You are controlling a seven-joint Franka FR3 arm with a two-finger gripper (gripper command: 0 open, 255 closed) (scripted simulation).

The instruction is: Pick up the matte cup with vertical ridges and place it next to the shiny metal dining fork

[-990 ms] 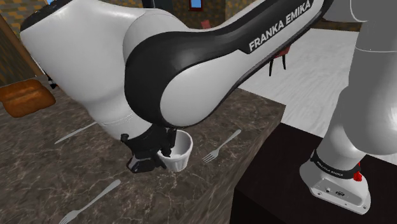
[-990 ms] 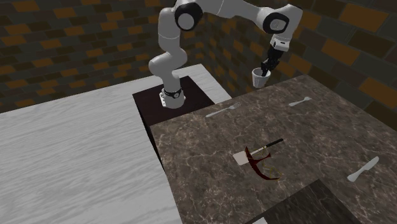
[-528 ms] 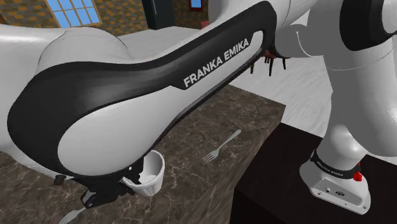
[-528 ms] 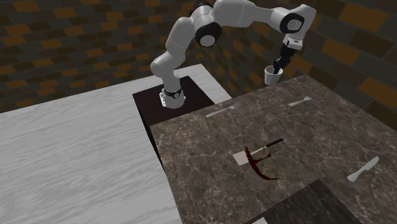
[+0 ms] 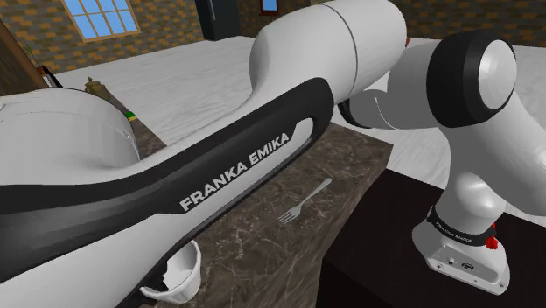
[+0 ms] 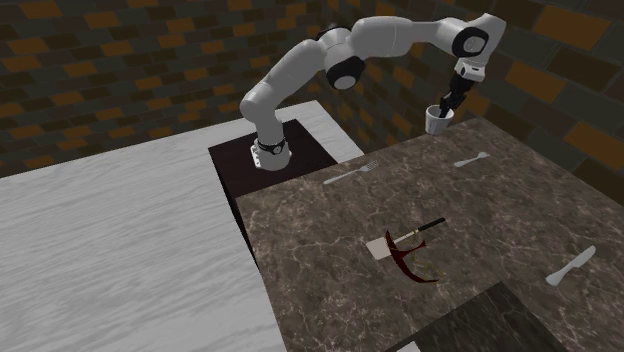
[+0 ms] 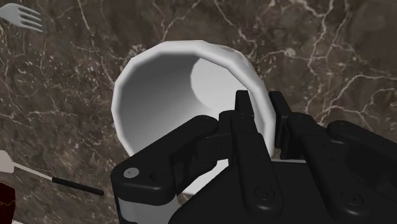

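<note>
While my jaws clamp the wall of the white cup (image 7: 184,95), it hangs over the worktop (image 7: 331,51).
I'd lower it slow and upright, just beside the fork (image 7: 22,16), not on it.

dark marbled table (image 6: 520,215), grey knife (image 6: 570,266) near its edge at the second exterior view's right, dark red curved object (image 6: 408,258) on white square (image 6: 379,247) mid-table, black-handled utensil (image 6: 426,228) beside it, brick wall (image 6: 120,80), blue-paned window (image 5: 103,15)

Shoulder view sits close behind the arm (image 5: 219,175); second exterior view faces it across their shared countertop (image 6: 480,250).
</note>
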